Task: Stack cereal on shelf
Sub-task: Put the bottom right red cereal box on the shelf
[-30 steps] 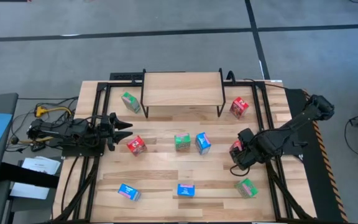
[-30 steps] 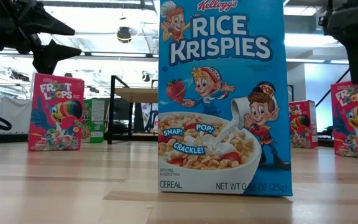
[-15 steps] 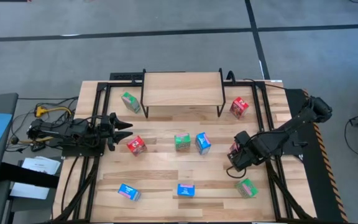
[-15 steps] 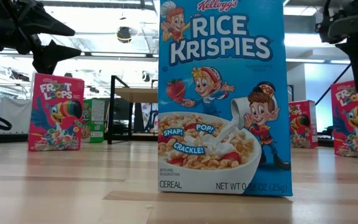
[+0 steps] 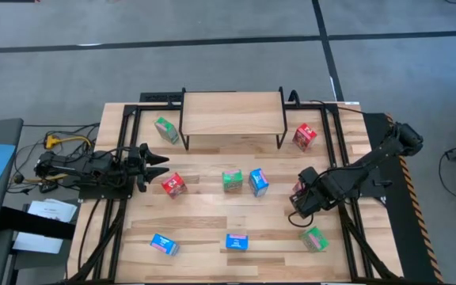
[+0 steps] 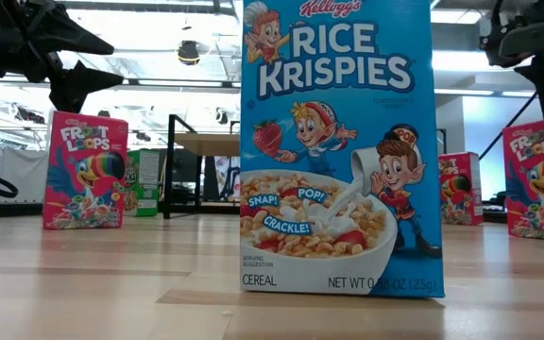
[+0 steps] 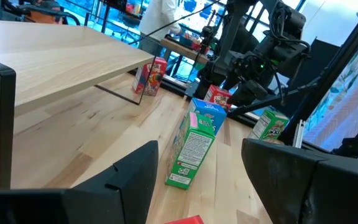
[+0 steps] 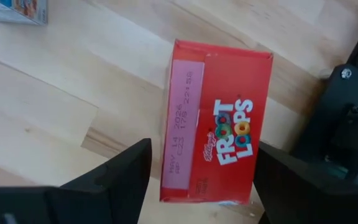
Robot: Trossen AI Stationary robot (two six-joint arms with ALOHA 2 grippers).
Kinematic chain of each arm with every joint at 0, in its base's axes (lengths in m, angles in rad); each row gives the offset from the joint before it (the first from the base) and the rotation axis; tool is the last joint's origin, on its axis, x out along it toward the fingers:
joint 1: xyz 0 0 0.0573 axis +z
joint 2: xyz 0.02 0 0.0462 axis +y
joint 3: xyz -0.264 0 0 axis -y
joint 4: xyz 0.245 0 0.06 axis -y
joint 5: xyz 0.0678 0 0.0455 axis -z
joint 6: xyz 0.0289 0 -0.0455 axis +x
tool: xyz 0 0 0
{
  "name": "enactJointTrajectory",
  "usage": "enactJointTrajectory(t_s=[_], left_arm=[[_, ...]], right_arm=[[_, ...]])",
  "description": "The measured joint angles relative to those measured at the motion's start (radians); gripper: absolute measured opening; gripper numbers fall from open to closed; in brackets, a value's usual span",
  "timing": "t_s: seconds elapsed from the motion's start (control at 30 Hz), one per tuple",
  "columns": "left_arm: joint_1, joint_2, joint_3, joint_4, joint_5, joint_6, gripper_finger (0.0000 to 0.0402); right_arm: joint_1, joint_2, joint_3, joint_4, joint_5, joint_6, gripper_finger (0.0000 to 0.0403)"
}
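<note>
The shelf (image 5: 232, 113) stands at the table's far middle on thin black legs. Nine small cereal boxes are spread over the tabletop. My right gripper (image 5: 301, 198) is open and hangs over an upright red box (image 8: 216, 140) near the right edge, its two fingers standing on either side of the box's top. My left gripper (image 5: 158, 161) is open and waits near the left edge, pointing right, just beyond another red box (image 5: 174, 184). A green box (image 5: 232, 180) and a blue box (image 5: 259, 181) stand mid-table.
A green box (image 5: 165, 129) stands left of the shelf and a red one (image 5: 305, 136) right of it. Along the near edge are two blue boxes (image 5: 164, 244), (image 5: 237, 241) and a green box (image 5: 314, 238). Black frame rails run down both table sides.
My right gripper has shifted a little toward the table's left and near edge, coming over the red box, and then held still. The left arm has not moved.
</note>
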Motion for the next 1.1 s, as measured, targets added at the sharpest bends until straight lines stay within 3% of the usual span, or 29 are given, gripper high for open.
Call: enactJointTrajectory(t_s=[0.63,1.1], left_arm=[[0.000,0.000,0.000,0.000,0.000,0.000,0.0222],[0.000,0.000,0.000,0.000,0.000,0.000,0.0222]], right_arm=[[0.000,0.000,0.000,0.014,-0.013,0.000,0.0282],[0.000,-0.003,0.000,0.019,-0.012,-0.006,0.0227]])
